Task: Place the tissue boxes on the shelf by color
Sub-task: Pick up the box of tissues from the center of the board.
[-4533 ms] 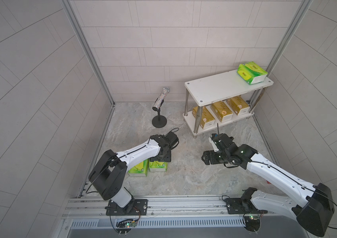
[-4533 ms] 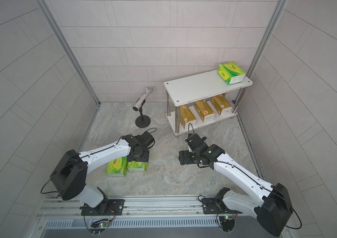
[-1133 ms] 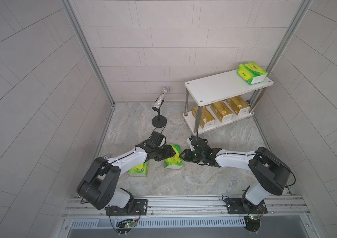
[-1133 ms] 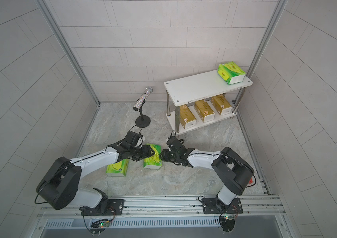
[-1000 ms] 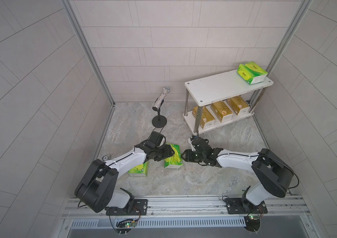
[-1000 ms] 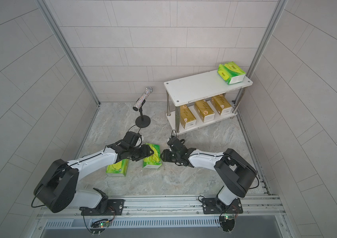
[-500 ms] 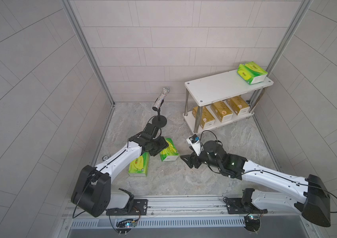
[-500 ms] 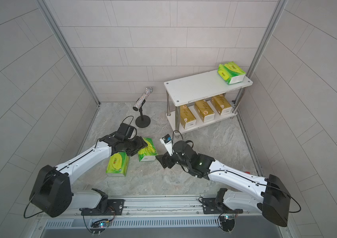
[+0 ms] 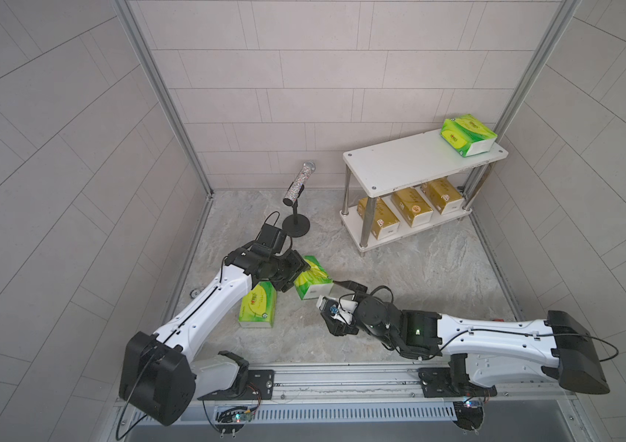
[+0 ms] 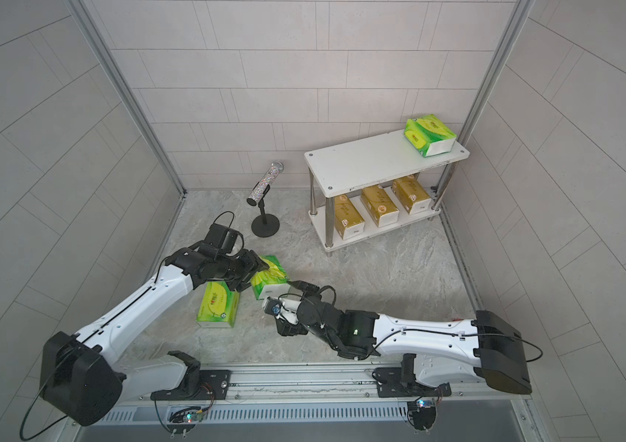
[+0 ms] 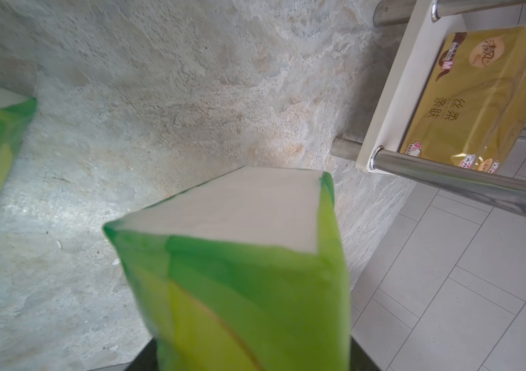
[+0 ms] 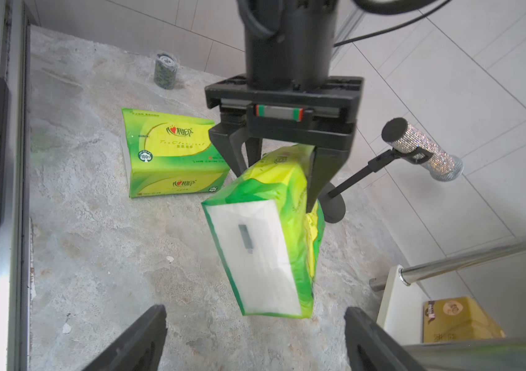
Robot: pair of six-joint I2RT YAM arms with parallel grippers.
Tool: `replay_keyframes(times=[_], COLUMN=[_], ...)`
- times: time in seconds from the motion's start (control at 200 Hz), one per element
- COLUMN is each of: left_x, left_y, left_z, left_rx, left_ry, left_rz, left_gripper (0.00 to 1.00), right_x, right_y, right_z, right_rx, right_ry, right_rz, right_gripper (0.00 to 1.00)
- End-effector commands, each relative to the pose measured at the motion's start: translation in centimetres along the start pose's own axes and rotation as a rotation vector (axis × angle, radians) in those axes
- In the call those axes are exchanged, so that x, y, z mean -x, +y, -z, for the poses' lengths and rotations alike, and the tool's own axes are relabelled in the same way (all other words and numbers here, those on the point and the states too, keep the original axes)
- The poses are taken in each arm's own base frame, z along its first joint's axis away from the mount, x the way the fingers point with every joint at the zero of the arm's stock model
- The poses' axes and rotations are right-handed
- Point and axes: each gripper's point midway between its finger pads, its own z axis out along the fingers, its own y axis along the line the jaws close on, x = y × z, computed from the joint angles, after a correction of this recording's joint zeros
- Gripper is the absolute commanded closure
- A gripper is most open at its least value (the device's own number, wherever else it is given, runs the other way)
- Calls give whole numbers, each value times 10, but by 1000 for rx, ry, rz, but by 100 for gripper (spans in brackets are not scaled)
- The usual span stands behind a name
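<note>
Now the left tool [image 12: 277,183] has lifted a green tissue pack [image 12: 265,250] clear of the tabletop [image 12: 94,241], clamped across it. The right tool [image 12: 255,321] has moved in and spread wide, the pack's white end just ahead of it, so a handover toward the shelf [image 9: 399,164] looks likely.

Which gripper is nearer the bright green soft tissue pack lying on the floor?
Left. The left gripper, gripping another green pack, hangs beside the floor pack; the open right gripper is farther, beyond the held one.
</note>
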Motion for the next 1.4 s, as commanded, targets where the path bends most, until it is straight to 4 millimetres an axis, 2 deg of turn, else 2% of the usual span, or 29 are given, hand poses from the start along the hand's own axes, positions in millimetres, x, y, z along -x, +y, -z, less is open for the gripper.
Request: replay_keyframes(times=[0.0, 0.125, 0.515, 0.805, 1.126, 1.391], left_x=[-6, -6, -10, -12, -12, -11], left_y=[-10, -15, -16, -13, -21, -22], left_z=[16, 24, 30, 30, 31, 32], left_rx=[-22, -31, -47, -37, -63, -71], left_ry=[20, 10, 19, 20, 29, 23], left_rz=[15, 10, 10, 5, 2, 8], left_gripper=[38, 38, 38, 38, 38, 37], right_x=[1, 4, 15, 21, 9, 16], right_y=[0, -3, -1, -18, -23, -21], right_z=[-8, -15, -45, -51, -61, -66], right_rx=[-43, -82, -125, -170, -104, -76], right_ry=[-5, -14, -2, -3, 11, -9], right_rz=[122, 155, 211, 170, 164, 164], right_gripper=[8, 7, 5, 6, 23, 35])
